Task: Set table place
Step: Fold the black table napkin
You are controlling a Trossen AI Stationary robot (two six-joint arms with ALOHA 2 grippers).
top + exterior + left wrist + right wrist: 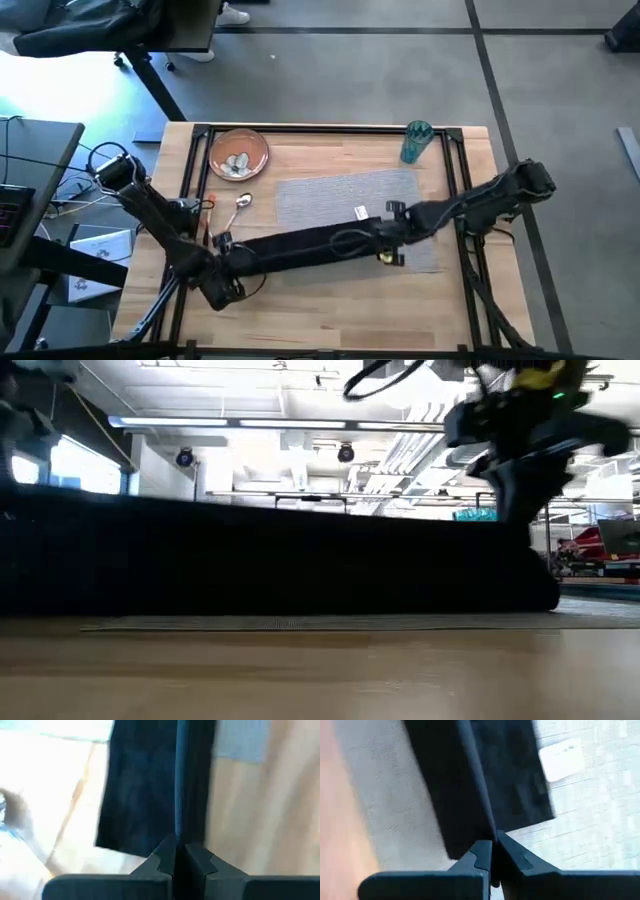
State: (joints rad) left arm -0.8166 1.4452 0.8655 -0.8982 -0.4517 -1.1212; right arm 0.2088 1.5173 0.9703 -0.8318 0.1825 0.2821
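Note:
The black cloth napkin stretches as a long band between my two grippers, over the near edge of the grey woven placemat and the bare wood to its left. My left gripper is shut on its left end. My right gripper is shut on its right end. In the low view the napkin is a dark wall whose lower edge reaches down to the mat. A white tag shows on the placemat beside the cloth. My left gripper pinches a raised fold of the napkin between its two shut fingers at the cloth's left end. The fold runs straight away from the fingertips, drawn taut. The cloth on either side of it hangs down toward the wood. My right gripper pinches a raised fold of the napkin between its two shut fingers at the cloth's right end, over the placemat. The fingers come from above. The fold runs taut away from them and the cloth falls off to both sides.
The orange-brown plate with small white pieces on it sits at the far left. A spoon and an orange-handled piece lie on the wood in front of it. The teal cup stands at the far right, beyond the mat.

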